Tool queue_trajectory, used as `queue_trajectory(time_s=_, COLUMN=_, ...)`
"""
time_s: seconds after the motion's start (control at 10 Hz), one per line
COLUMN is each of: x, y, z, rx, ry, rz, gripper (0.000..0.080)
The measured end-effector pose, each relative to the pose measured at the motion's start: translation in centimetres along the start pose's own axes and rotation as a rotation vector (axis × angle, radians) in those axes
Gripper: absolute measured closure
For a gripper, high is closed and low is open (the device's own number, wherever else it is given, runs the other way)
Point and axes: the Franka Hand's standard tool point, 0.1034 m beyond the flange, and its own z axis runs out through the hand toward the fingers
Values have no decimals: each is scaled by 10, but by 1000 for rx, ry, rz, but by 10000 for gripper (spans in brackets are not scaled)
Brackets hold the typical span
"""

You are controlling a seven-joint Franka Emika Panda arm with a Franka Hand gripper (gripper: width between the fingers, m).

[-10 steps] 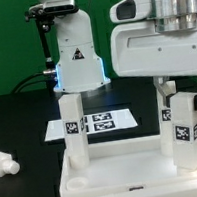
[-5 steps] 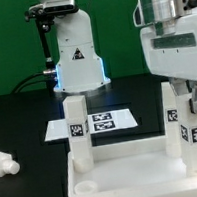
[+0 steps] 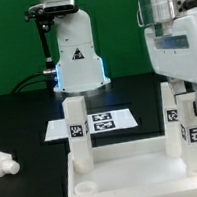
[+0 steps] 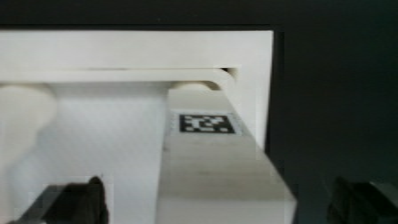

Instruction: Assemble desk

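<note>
The white rimmed tabletop (image 3: 127,173) lies flat at the front. One tagged white leg (image 3: 78,134) stands upright in its corner at the exterior view's left. A second tagged leg (image 3: 175,127) stands at the right corner, partly hidden by my gripper (image 3: 187,110), which hangs over it. In the wrist view this leg (image 4: 214,150) runs down between my two dark fingers (image 4: 80,203), with a gap on each side. The gripper (image 4: 217,203) is open around the leg. The tabletop rim (image 4: 143,50) shows beyond it.
The marker board (image 3: 102,121) lies on the black table behind the tabletop. The white robot base (image 3: 79,64) stands at the back. A loose white part (image 3: 2,163) lies at the exterior view's left edge.
Compared with one second ago, the tabletop and its legs sit slightly further right in the exterior view and the gripper is further right. The gripper has opened much wider, but almost nothing else has moved in the last half second.
</note>
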Motion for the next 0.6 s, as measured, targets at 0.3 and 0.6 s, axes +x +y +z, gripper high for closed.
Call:
queue_trajectory(time_s=0.3, x=-6, y=5, z=2, rx=-9, ry=-3, rz=-328, gripper=152)
queue_trajectory(time_s=0.6, x=-3, y=5, z=2, rx=-11, ry=1, rz=-551, gripper=151)
